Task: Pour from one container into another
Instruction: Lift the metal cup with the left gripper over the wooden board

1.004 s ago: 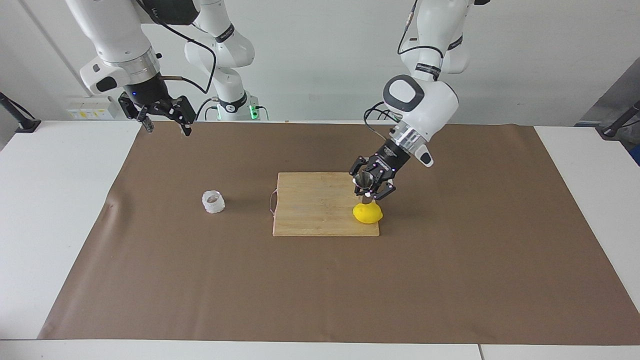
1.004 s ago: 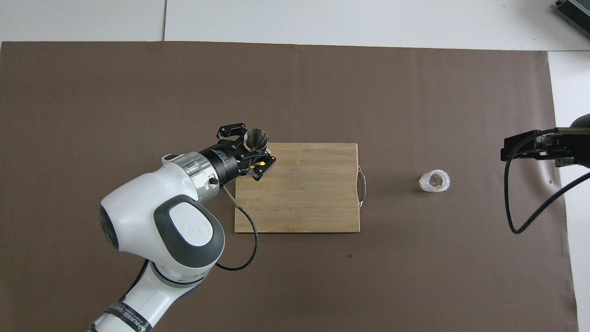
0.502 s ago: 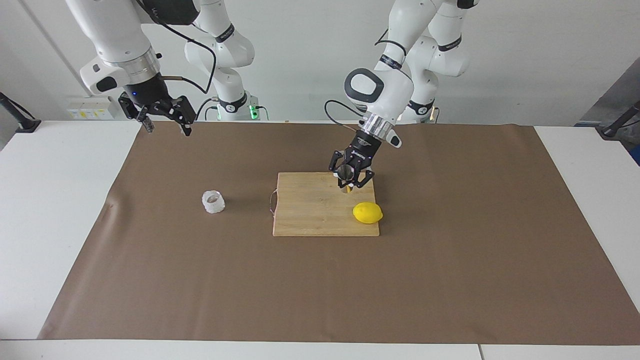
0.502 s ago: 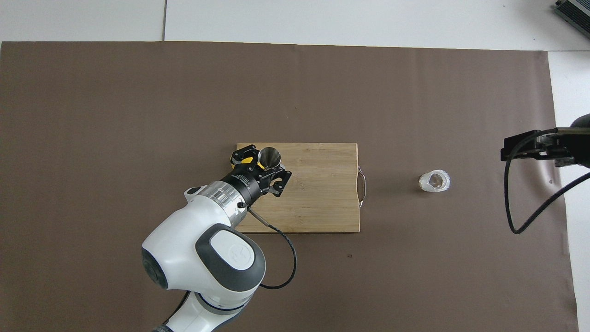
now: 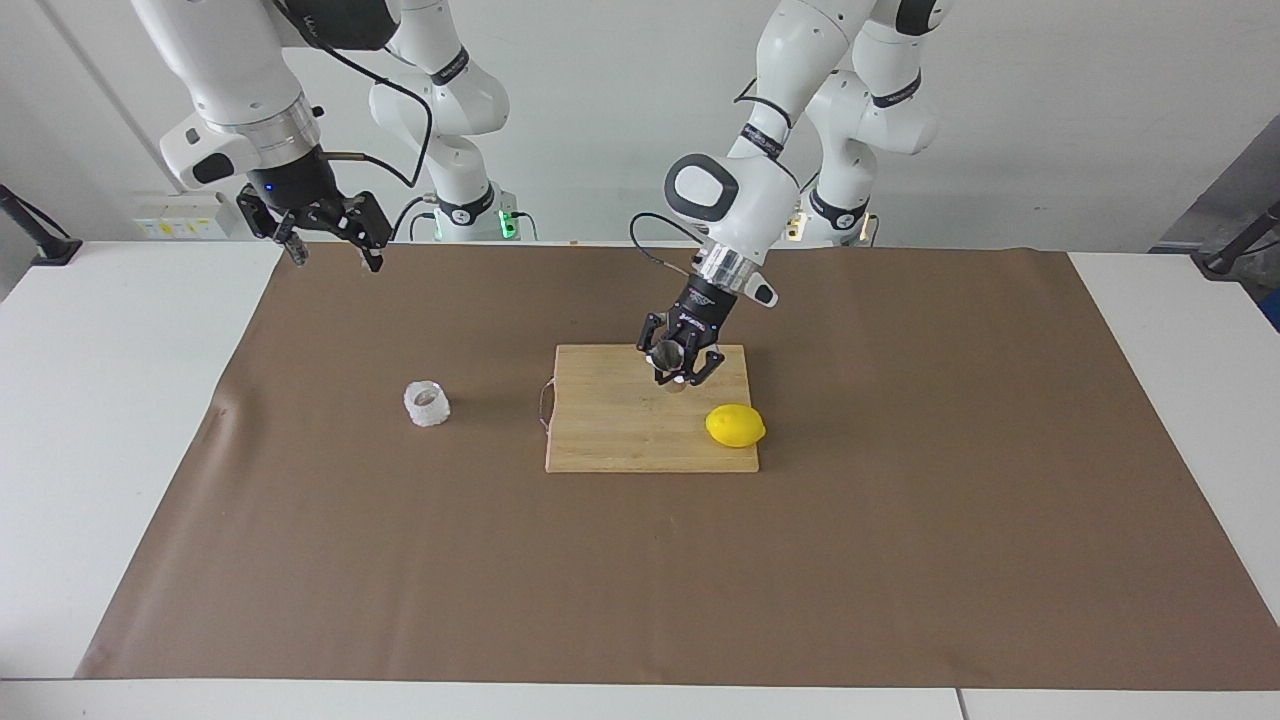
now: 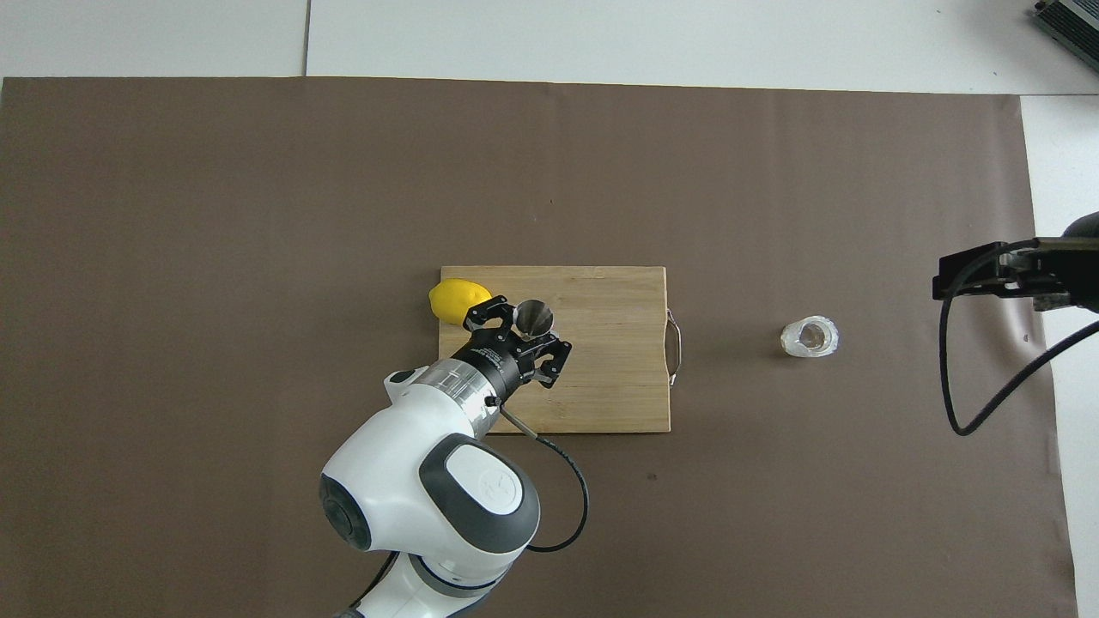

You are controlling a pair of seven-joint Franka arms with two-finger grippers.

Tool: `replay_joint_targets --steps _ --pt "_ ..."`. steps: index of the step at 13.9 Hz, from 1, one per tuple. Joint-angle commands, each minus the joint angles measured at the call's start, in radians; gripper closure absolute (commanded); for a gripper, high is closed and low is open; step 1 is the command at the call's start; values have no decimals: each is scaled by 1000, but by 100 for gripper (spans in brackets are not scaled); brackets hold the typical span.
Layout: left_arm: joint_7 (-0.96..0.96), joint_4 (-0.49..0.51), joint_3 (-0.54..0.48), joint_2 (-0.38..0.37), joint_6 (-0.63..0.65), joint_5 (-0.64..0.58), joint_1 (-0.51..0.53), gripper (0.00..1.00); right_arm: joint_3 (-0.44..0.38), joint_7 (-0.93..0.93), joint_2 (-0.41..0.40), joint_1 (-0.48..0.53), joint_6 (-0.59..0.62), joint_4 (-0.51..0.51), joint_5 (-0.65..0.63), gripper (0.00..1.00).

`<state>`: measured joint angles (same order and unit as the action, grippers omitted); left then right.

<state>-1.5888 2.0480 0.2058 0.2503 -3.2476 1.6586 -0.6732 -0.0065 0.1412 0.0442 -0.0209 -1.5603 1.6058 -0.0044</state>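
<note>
The steel jigger is tilted over the wooden cutting board, with my left gripper shut on its narrow waist. The whitish textured cup stands upright on the brown mat, off the board toward the right arm's end of the table. My right gripper waits open and empty in the air over the mat's edge at its own end, well apart from the cup.
A yellow lemon lies on the board's corner farthest from the robots, toward the left arm's end. The board has a metal handle on the side facing the cup. A brown mat covers the table.
My left gripper has carried the jigger from over the lemon across the board toward the cup's side, uncovering the lemon in the overhead view. The right arm and the cup have not moved.
</note>
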Motion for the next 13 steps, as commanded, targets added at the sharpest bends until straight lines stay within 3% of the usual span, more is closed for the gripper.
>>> replay_joint_targets --steps 1,3,13 --pt "-2 -51 9 50 -34 -17 -9 100 0 -20 10 10 11 8 30 0" --pt "-2 -101 43 96 -72 -29 -2 100 0 -20 10 10 11 8 30 0" --pt "-3 -163 76 126 -86 -80 9 100 0 -20 6 10 14 8 30 0"
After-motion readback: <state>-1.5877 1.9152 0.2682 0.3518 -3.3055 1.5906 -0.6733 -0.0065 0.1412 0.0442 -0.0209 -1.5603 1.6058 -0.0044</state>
